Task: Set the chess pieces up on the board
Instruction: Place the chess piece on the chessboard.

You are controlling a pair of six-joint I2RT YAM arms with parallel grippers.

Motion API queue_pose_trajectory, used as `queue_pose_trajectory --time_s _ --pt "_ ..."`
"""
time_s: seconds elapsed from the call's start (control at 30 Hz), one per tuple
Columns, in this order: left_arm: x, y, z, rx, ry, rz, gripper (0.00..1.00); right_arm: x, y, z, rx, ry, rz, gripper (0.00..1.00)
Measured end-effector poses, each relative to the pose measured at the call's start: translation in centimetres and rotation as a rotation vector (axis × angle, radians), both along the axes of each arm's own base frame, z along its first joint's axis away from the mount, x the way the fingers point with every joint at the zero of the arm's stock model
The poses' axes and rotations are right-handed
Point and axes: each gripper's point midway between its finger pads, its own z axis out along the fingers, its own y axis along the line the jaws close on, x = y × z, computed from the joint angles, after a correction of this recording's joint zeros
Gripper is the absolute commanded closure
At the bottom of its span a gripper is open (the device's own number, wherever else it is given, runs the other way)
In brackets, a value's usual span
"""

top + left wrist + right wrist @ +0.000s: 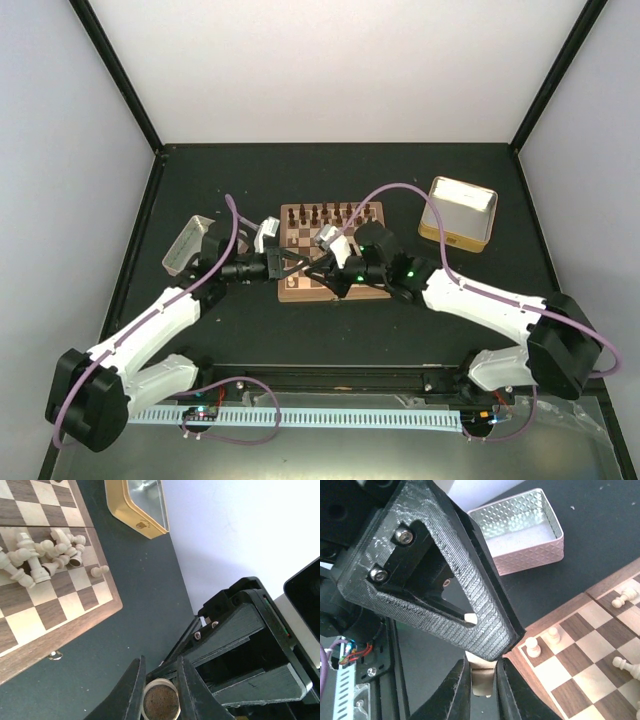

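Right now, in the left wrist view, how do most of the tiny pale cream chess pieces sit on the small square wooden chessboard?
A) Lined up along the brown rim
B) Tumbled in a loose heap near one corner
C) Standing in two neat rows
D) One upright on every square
B: the pale cream chess pieces lie tipped against one another in a heap on the wooden chessboard, close to its corner.

I get bright, even overhead light and soft shadows; the white rear wall [340,60] washes out at upper frame, the shiny gold-rimmed metal tin [124,507] glares.
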Motion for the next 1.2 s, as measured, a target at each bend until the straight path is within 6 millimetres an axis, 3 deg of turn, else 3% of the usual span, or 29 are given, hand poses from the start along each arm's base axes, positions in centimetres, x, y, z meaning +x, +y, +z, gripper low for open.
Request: queue_pose_trajectory --time_s 0.17,0.47,0.7,0.77,0.97,1.03,1.2 --pt "-0.6 -0.1 1.2 -0.050 0.022 0.000 0.97 -0.5 -0.5 1.2 0.099 0.046 -0.048 0.66" --pt "-1.0 -0.5 4.6 -0.236 0.231 0.036 0.99 -1.5 -1.2 5.4 0.327 0.072 -0.073 0.63" --pt "-0.9 -0.7 7.0 -0.371 0.352 0.048 0.98 -0.8 -1.0 7.4 0.385 0.026 -0.092 0.78" --pt "-0.8 -0.7 7.2 -0.386 0.372 0.057 0.98 -0.4 -1.0 7.9 0.386 0.004 -0.105 0.86" --pt "-0.4 -0.5 7.6 -0.413 0.393 0.090 0.98 -0.1 -0.9 8.5 0.384 -0.028 -0.117 0.96" --pt "-0.4 -0.4 7.6 -0.421 0.399 0.095 0.91 -0.1 -0.9 8.5 0.384 -0.030 -0.116 0.99" --pt "-0.4 -0.3 7.4 -0.420 0.390 0.096 0.52 0.0 -0.9 8.5 0.387 -0.007 -0.130 0.99"
